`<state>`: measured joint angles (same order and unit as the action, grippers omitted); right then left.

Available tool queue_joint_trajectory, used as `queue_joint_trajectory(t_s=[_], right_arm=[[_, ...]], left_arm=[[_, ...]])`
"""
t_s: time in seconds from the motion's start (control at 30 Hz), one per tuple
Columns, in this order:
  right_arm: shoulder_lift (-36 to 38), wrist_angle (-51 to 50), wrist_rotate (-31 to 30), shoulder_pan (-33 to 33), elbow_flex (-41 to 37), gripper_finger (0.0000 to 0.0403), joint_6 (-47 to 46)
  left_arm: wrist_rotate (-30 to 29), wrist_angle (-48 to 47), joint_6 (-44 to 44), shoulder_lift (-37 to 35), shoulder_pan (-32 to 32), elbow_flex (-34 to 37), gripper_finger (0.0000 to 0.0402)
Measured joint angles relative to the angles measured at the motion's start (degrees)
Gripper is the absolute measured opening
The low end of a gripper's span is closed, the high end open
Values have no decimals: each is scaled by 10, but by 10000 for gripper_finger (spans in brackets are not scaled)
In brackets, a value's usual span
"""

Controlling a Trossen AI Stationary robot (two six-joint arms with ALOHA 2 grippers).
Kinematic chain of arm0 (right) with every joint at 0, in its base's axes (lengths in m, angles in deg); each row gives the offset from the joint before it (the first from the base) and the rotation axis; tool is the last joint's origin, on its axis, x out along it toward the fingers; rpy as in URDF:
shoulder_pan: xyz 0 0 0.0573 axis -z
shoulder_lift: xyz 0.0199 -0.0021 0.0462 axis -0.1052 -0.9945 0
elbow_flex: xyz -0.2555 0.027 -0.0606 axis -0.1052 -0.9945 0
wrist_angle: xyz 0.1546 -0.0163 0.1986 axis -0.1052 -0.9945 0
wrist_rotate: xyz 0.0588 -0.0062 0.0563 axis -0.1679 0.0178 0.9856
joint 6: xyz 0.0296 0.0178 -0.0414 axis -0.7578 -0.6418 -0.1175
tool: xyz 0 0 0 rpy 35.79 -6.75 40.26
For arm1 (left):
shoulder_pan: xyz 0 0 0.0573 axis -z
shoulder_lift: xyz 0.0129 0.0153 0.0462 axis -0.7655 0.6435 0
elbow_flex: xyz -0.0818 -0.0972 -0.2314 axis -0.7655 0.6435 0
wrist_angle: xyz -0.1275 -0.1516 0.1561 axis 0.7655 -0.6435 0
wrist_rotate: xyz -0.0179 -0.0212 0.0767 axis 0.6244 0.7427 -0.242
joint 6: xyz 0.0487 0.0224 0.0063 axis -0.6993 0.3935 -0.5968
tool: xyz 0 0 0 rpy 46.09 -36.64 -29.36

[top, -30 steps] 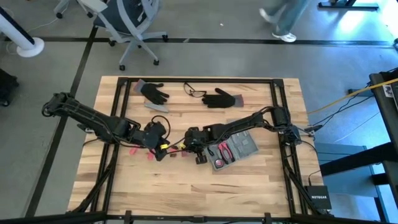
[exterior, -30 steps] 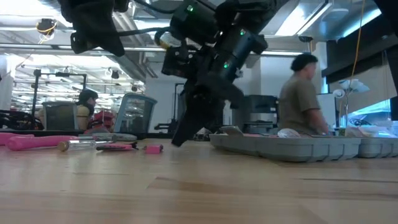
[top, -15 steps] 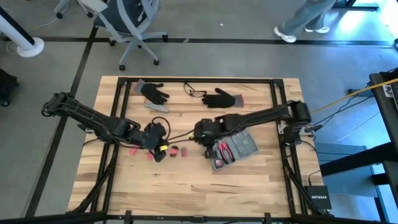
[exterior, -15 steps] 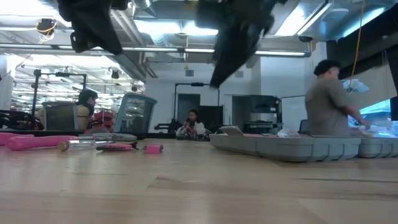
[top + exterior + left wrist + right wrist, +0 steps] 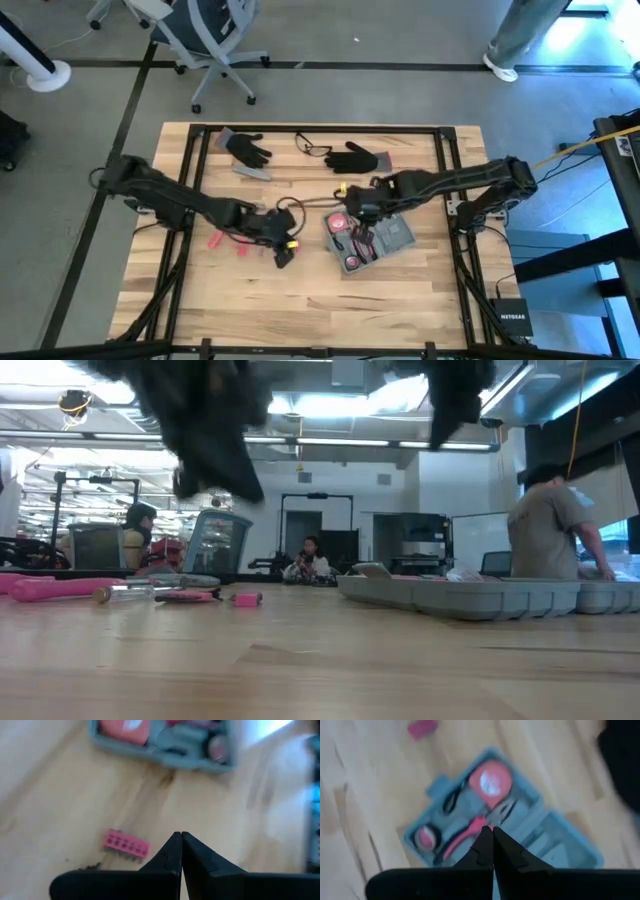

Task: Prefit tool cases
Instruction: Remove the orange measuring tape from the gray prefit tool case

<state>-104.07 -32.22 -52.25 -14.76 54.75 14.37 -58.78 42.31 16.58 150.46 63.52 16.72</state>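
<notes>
Moved: right gripper (image 5: 492,827) now over tool case (image 5: 368,238), left gripper (image 5: 181,834) nearer; both closed, empty; more tools await fitting.

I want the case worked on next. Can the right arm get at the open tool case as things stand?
Probably yes: the right gripper, shut and empty, hangs right over the open tool case, with nothing between them; the left gripper stays off to the side.
</notes>
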Motion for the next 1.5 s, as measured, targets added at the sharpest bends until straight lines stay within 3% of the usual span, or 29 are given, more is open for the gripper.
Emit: queue_joint_trajectory(t_s=[0.17,0.37,0.57,0.8,1.23,1.5], right_arm=[[-1,41,27,-23,-89,1,-38],[-2,235,91,-39,-189,17,-102],[-2,315,74,-17,-247,99,-222],[-2,309,66,-2,-266,188,-226],[-3,311,27,-3,-269,176,-257],[-21,313,42,-12,-269,184,-266]], left_arm=[[43,105,53,98,-15,0,0],[57,226,111,167,-27,0,0],[57,243,158,200,-58,-8,0],[57,241,128,202,-85,-40,0],[58,215,135,201,-78,-50,0],[65,204,141,196,-64,-57,0]])
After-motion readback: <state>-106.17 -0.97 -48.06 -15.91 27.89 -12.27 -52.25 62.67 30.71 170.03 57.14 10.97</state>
